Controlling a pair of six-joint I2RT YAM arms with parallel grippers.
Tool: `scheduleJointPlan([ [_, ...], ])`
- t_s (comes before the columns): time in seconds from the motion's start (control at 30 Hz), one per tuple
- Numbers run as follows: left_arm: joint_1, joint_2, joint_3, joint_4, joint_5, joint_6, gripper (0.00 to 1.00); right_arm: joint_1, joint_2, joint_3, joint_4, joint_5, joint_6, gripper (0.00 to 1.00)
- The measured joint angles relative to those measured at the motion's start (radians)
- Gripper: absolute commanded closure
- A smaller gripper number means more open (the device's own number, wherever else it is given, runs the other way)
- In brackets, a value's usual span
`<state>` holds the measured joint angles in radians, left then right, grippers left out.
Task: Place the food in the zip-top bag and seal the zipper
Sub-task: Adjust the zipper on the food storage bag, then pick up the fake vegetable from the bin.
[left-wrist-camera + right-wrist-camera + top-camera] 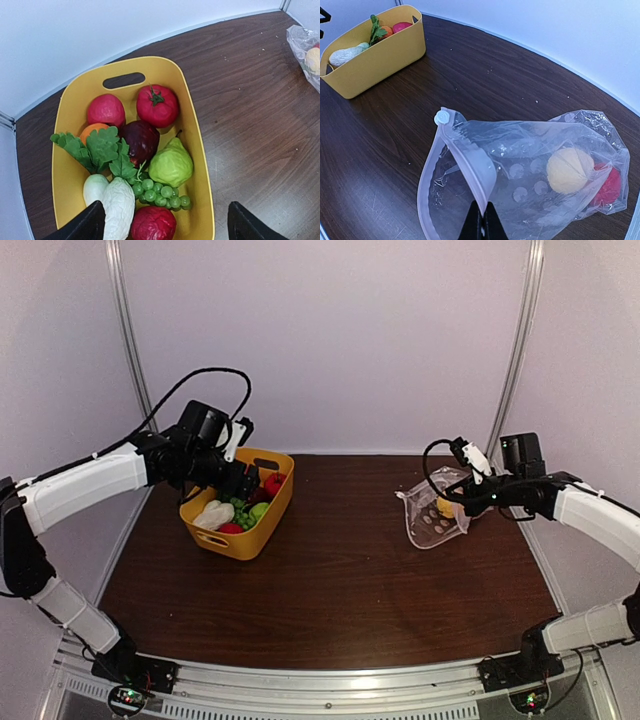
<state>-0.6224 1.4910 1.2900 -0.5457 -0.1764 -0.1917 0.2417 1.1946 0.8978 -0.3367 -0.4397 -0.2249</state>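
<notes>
White walls close in a dark wood table (340, 580), and a wide bare stretch lies between the yellow tub (243, 540) on the left and the zip-top bag (530, 170) on the right. The left gripper (242, 480) hovers spread wide over the tub's food (157, 105), gripping nothing. The right gripper (481, 222) is pinched tight on the bag's gaping mouth edge. A yellow fruit (569, 170) and a red fruit (609, 186) lie inside.

We find bare table (340, 580) right of the yellow tub (250, 540), as far as the zip-top bag (435, 522), whose mouth faces the tub. The tub's walls fence the food (155, 107); entry is from above only, where the left gripper (167, 227) hangs, fingers spread.
</notes>
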Motion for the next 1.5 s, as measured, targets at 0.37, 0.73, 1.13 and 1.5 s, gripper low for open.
scheduleJointPlan([
  [0.37, 0.151, 0.079, 0.012, -0.014, 0.051, -0.045, 0.21, 0.0, -0.014, -0.024, 0.02, -0.014, -0.014, 1.0],
  [0.73, 0.201, 0.172, 0.07, -0.173, -0.033, 0.045, 0.21, 0.0, -0.014, -0.026, 0.02, -0.016, -0.016, 1.0],
  [1.13, 0.226, 0.315, 0.096, -0.262, 0.026, 0.093, 0.3, 0.0, -0.016, -0.028, 0.019, -0.018, -0.032, 1.0],
  [1.5, 0.227, 0.349, 0.124, -0.288, 0.019, 0.087, 0.57, 0.0, -0.043, -0.036, 0.019, -0.017, -0.038, 1.0],
])
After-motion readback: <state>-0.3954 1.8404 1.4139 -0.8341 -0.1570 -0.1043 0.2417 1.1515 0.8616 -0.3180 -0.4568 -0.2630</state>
